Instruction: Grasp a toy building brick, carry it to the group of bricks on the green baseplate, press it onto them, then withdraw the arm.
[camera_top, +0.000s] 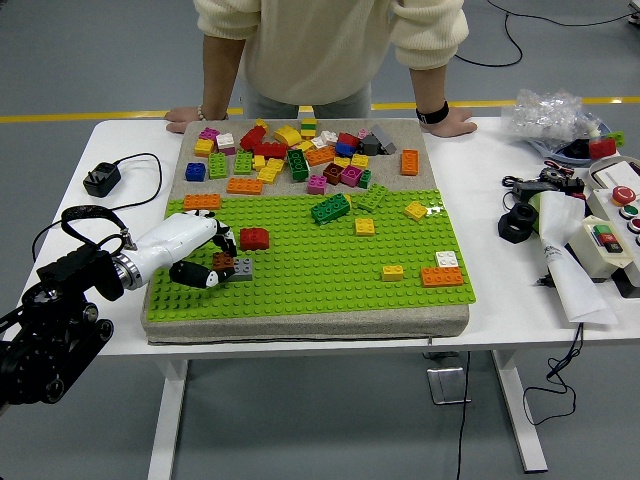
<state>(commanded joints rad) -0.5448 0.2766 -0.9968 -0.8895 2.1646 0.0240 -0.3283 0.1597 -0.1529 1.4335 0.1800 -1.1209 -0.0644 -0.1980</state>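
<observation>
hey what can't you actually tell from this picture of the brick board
- Head view: whether the brown brick is seated on the grey brick; the left robot hand covers the joint.
- Stud counts in the far brick pile: too small.
- Right robot hand: outside the frame.

You are looking at a robotics lab: an emergency-stop control box is sitting on the white tabletop, cables are trailing over grey floor marked with yellow tape, and a person is standing opposite.
</observation>
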